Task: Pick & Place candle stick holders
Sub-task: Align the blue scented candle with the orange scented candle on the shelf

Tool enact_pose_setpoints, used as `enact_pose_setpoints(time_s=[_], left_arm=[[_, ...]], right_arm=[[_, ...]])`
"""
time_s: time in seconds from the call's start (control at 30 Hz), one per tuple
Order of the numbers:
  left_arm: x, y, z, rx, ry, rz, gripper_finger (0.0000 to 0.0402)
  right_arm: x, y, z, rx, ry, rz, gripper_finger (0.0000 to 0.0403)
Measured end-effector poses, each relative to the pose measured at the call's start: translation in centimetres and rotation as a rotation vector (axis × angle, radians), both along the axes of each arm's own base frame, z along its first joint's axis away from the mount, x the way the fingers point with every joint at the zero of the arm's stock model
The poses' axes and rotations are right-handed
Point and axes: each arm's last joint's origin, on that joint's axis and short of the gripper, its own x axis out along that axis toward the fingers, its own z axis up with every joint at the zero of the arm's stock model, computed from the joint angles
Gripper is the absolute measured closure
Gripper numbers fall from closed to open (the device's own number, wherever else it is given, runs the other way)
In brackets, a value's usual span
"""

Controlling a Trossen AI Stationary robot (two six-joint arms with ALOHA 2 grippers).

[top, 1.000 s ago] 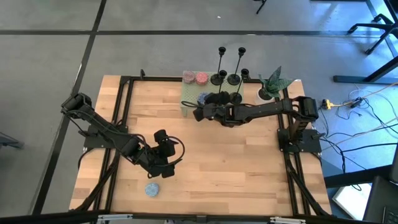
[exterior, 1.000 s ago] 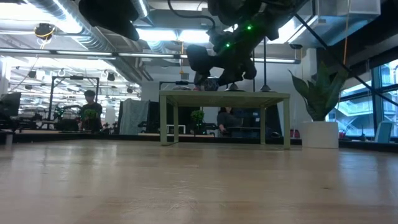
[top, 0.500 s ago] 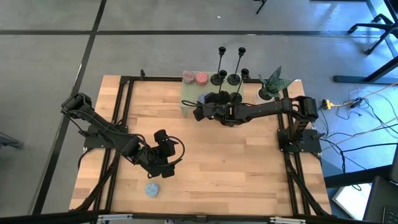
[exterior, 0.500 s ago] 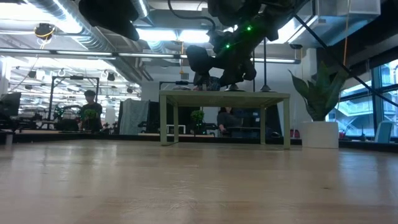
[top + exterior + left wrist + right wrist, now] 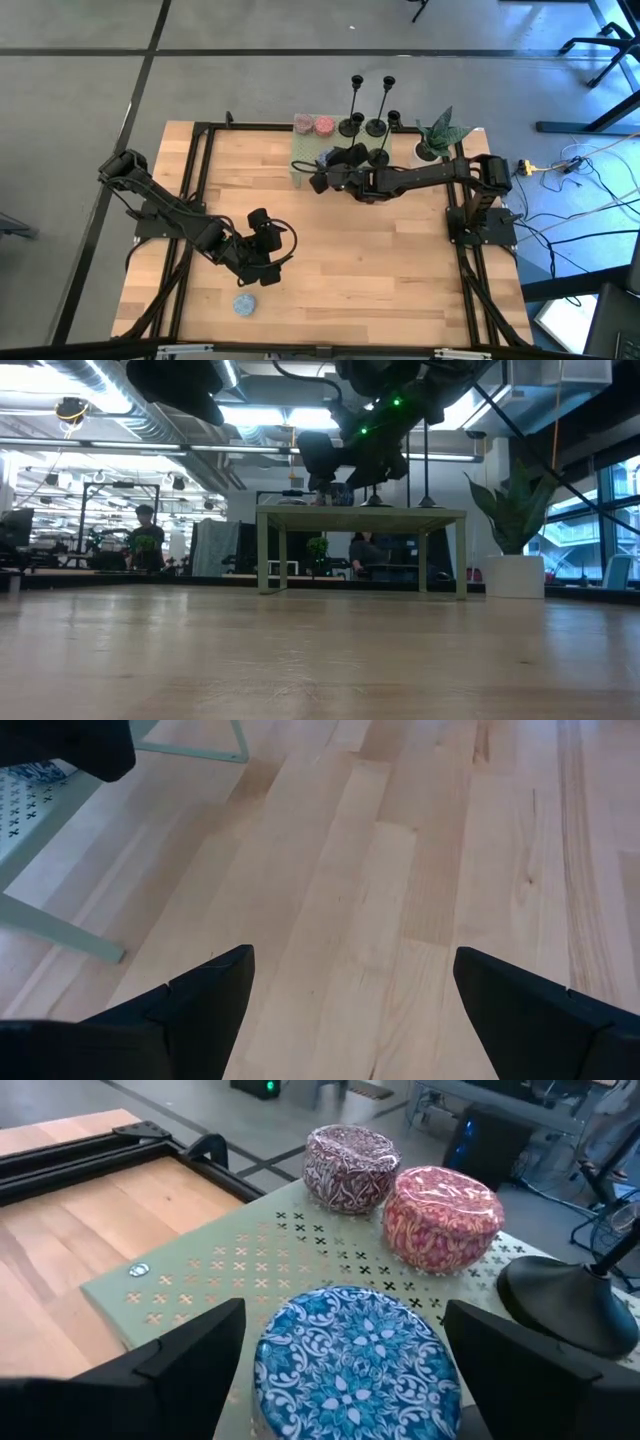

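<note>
Right end effector [image 5: 322, 182]: spread wide over the pale green perforated metal stand [image 5: 200, 1270] at the worktop's far edge, pinching nothing; against the view a second ago it has lifted slightly and swung a little toward the left arm's side.
Below its fingers [image 5: 175, 1370]: a round blue patterned tin [image 5: 355, 1360], directly under the gap, not touched.
Beside the blue tin: a dark red patterned tin [image 5: 350, 1165] and a pink patterned tin [image 5: 440, 1215], both on the same stand, unmoved.
Candle stick holders: four black metal holders with round bases and thin stems, clustered at the far edge; two tall ones [image 5: 356, 105] upright on the back of the stand, a short one [image 5: 380, 155] just beside the right arm, its base [image 5: 570, 1305] near the blue tin. None is gripped; all stand as before.
Left end effector [image 5: 258, 262]: spread, holding nothing, well above the bare light wooden worktop [image 5: 400, 260] near the front, unchanged.
Front edge: a small blue speckled disc [image 5: 245, 304] lies close to the left end effector.
Far right corner: a potted green plant [image 5: 438, 135].
</note>
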Motion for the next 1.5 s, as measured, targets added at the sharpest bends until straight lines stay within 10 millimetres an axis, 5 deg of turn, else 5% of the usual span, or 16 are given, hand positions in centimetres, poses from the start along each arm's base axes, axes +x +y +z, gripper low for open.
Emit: enact_pose_setpoints(time_s=[0.5, 0.83, 1.0, 1.27, 1.33, 1.5], left_arm=[[0.0, 0.0, 0.0, 0.000, 0.000, 0.000, 0.0061], [0.0, 0.0, 0.0, -0.017, -0.006, 0.014, 0.0061], [0.0, 0.0, 0.0, -0.021, -0.004, 0.011, 0.0061], [0.0, 0.0, 0.0, -0.021, -0.004, 0.010, 0.0061], [0.0, 0.0, 0.0, -0.020, -0.004, 0.011, 0.0061], [0.0, 0.0, 0.0, -0.017, -0.006, 0.014, 0.0061]], right_arm=[[0.1, 2.9, 0.3, -0.121, 0.065, 0.025, 0.0056], [0.3, 6.8, 1.2, -0.233, 0.050, 0.078, 0.0064], [-0.6, 9.4, 1.8, -0.305, 0.113, 0.094, 0.0134], [-4.3, 9.9, 4.9, -0.214, 0.130, 0.141, 0.0340], [-4.6, 9.1, 4.2, -0.131, 0.121, 0.136, 0.0384], [-4.5, 6.5, 0.7, -0.015, 0.141, 0.139, 0.0393]])
